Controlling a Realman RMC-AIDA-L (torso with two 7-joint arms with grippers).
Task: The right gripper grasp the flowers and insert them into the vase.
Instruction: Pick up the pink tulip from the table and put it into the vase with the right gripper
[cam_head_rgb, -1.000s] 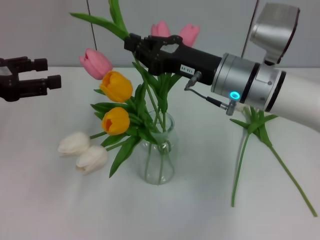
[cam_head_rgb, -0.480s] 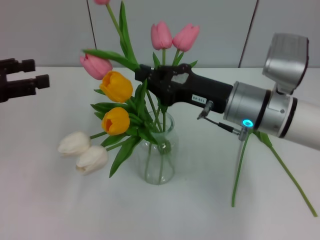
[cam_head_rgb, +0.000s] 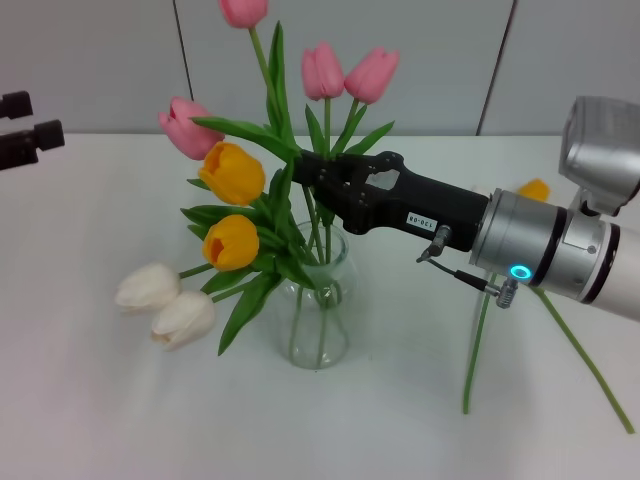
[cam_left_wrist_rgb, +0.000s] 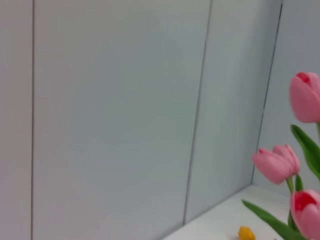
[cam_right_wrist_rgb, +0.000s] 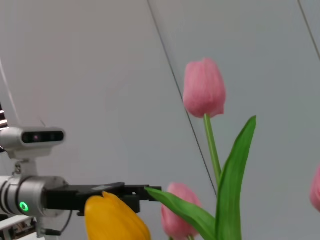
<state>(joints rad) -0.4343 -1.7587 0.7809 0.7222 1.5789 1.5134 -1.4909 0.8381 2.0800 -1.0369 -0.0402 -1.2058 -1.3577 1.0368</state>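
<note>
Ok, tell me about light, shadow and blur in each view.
Head view: even, soft light; the vase and white tulips cast only faint shadows on the table; the right gripper is sharp, glass glare is mild. Left wrist view: mostly flat grey wall, pink buds slightly soft. Right wrist view: the pink tulip is fairly crisp, the orange bud blurred.

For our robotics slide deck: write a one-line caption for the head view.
Right gripper holds a pink tulip by its stem above the glass vase, already filled with flowers.
</note>
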